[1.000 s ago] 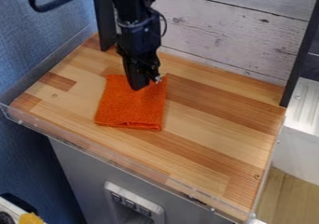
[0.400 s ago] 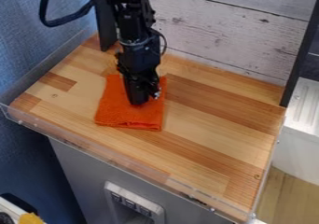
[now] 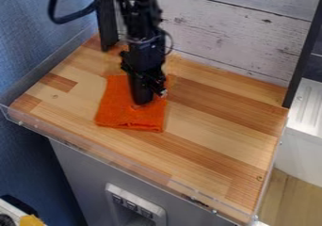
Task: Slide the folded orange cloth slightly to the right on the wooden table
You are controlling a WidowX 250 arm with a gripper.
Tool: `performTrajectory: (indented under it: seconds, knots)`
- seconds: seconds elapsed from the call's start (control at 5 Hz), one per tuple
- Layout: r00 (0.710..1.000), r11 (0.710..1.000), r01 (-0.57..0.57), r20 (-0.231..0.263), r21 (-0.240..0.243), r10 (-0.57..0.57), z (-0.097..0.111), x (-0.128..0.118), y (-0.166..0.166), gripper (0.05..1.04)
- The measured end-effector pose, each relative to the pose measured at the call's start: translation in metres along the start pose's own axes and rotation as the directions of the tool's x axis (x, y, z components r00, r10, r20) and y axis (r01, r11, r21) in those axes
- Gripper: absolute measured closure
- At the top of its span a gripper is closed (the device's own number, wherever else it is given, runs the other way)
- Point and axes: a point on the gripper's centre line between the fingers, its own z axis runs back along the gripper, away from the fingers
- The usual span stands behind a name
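My gripper [image 3: 143, 101] points down at the orange cloth [image 3: 131, 114], its tip over the cloth's middle, at or just above the fabric. It is nearly closed; I cannot tell whether it has hold of any fabric. Cloth: folded, roughly rectangular, lying flat on the wooden counter [image 3: 213, 121], left of the counter's middle as the camera sees it; the folded edge faces the front. My arm [image 3: 146, 46] enters from the top edge of the view. Behind the counter: a wall of whitewashed boards [image 3: 226, 36]. At the left: a blue wall [image 3: 31, 55]. Along the front edge: a clear strip [image 3: 113, 163]. Below it: a grey panel with a row of switches [image 3: 130, 204]. A yellow object [image 3: 30, 220] sits at the lower left corner.
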Motion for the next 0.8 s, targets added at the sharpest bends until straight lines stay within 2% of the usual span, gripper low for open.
performTrajectory:
  seconds: [0.2,0.8]
  knots:
    - [0.998,0.998,-0.054,-0.018,0.015,0.054,0.002,0.013,-0.014,1.025]
    - [0.97,0.969,-0.244,0.023,0.046,0.244,0.01,0.045,-0.052,1.025]
